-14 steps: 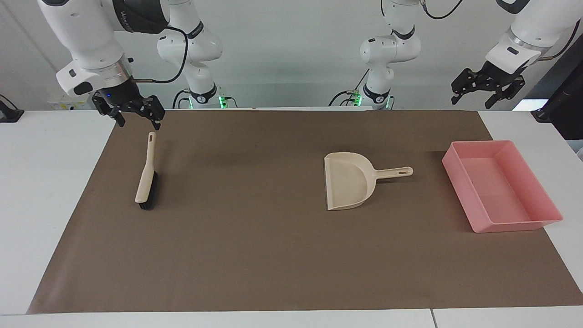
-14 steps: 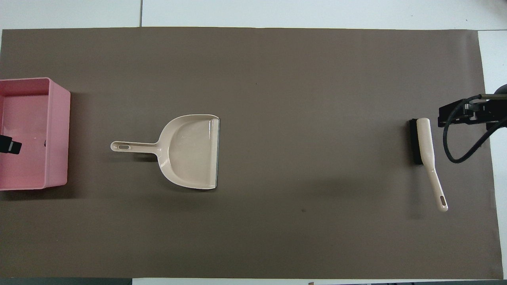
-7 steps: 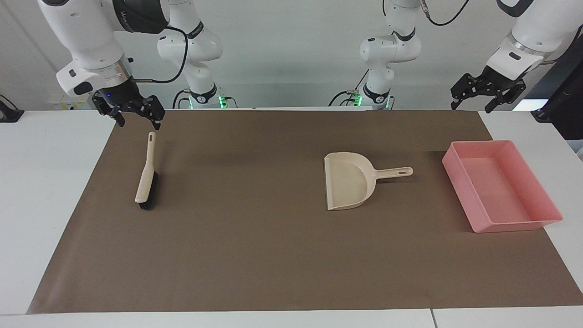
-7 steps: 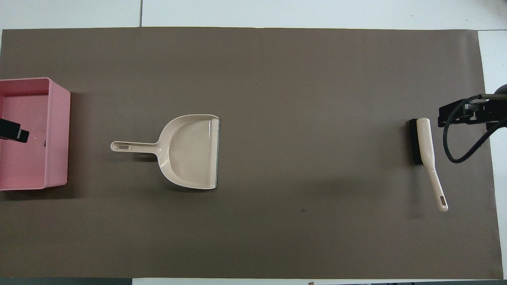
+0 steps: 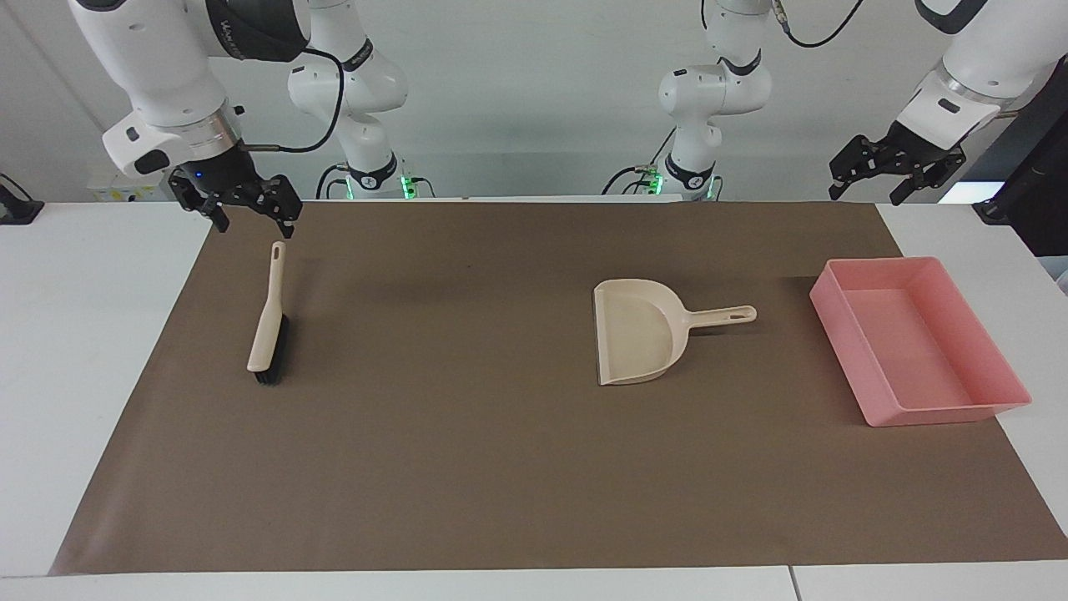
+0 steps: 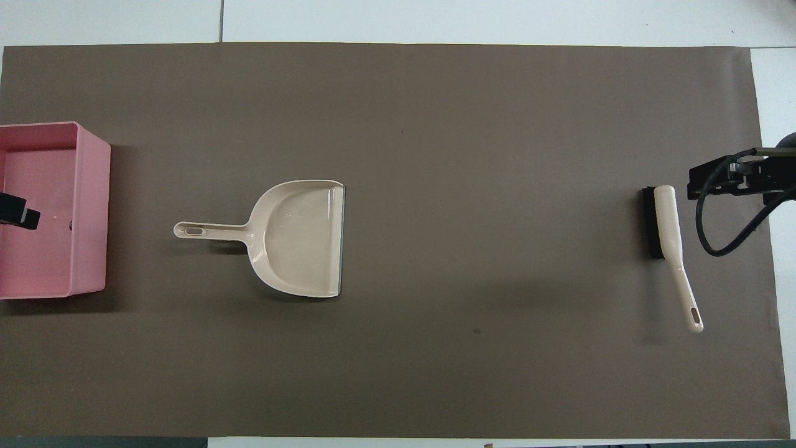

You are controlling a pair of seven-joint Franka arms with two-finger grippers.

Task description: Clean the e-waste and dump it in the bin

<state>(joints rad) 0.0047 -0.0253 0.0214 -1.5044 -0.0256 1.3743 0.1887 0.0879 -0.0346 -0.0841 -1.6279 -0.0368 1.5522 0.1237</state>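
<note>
The pink bin [image 5: 837, 314] sits at the left arm's end of the brown mat; it also shows in the overhead view [image 6: 91, 205]. On its floor there I see two tiny specks, one white [image 6: 54, 217] and one dark [image 6: 70, 225]; I cannot tell whether they are the e-waste. My left gripper [image 5: 868, 194] is open and empty, raised in the air by the bin; its tip [image 6: 15, 214] shows over the bin from above. My right gripper [image 5: 254, 225] is open and empty, raised in the air by the brush's head.
A beige dustpan [image 5: 636, 334] lies on the mat beside the bin, its handle pointing at the bin. A beige brush with black bristles [image 5: 269, 334] lies at the right arm's end. White table surrounds the mat [image 5: 467, 467].
My left gripper has shifted slightly in the air near the bin. The right gripper, brush, dustpan and bin have not moved.
</note>
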